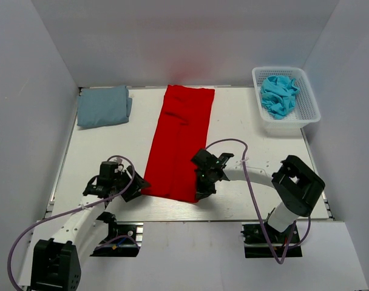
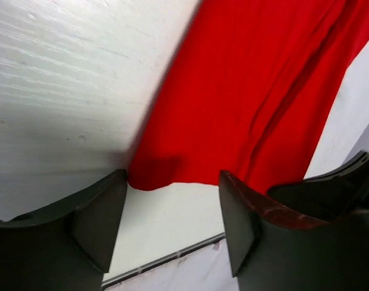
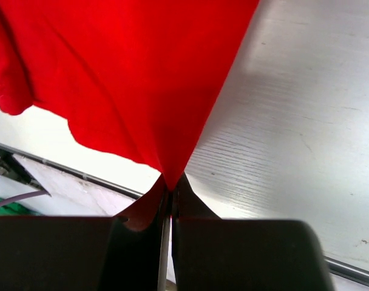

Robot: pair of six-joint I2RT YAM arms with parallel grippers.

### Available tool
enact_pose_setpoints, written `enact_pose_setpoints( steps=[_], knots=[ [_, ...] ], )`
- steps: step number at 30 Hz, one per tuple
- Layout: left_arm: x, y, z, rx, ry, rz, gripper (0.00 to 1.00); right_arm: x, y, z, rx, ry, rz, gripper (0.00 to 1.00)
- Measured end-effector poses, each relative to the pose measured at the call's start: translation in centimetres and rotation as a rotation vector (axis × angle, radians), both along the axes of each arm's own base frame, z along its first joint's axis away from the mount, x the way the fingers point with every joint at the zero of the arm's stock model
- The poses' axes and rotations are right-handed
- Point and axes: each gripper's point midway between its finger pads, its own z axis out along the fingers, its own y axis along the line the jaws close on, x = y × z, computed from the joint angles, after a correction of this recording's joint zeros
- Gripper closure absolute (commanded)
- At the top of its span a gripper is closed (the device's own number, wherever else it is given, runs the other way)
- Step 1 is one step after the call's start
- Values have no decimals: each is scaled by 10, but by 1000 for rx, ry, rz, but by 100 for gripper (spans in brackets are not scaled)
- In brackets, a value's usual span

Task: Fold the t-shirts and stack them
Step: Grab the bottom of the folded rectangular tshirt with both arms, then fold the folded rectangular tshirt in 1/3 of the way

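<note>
Right wrist view: right end effector (image 3: 169,193) clamped shut on the near corner of the red t-shirt (image 3: 124,73), cloth tented up. Left end effector (image 2: 172,182) jaws wide, empty, at its other near corner. Three shirts: red one a smooth long strip mid-worktop (image 1: 233,121); grey-blue t-shirt (image 1: 102,106) folded square, far left; turquoise t-shirt (image 1: 279,95) crumpled in one white mesh basket (image 1: 309,112), far right.

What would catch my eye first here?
The long red t-shirt stretches down the middle of the table, the right gripper pinching its near corner. A folded grey-blue t-shirt sits at the far left; a crumpled turquoise t-shirt lies in the white basket at the far right.
</note>
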Motion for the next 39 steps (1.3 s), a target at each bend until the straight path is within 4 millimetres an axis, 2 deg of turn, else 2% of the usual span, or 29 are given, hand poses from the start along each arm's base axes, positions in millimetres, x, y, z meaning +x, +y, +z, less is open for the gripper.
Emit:
enact_pose_setpoints(
  steps=[2,5,6,7,13,15,16,17,23,27,33,39],
  knots=[
    [-3,-4,-2,-3,5,-26,36,-1,1,1,10,8,5,100],
    [-7,-7,-6,8,18,-52,60,0,3,1,22,15,11,100],
    [-9,-6,-9,16,30,-57,72,0,4,0,27,16,15,100],
    [-12,-6,-11,21,45,-60,74,0,5,0,30,17,17,100],
    [-16,-6,-18,43,80,-62,74,1,6,-1,40,21,17,100],
    [-14,-6,-18,48,89,-60,81,0,5,-3,40,22,17,100],
    [-14,-6,-18,51,94,-57,88,-1,4,-4,37,24,17,100],
    [-13,-5,-19,55,98,-56,100,-1,4,-4,37,24,17,100],
    [-6,-2,-16,85,75,-46,100,-1,3,-5,35,16,28,100],
    [3,5,-6,123,15,-30,100,5,6,1,39,-16,51,100],
    [37,-1,42,107,-144,-24,100,31,24,36,96,-130,75,100],
    [72,-9,66,109,-196,-29,100,69,28,65,122,-217,29,100]
  ],
)
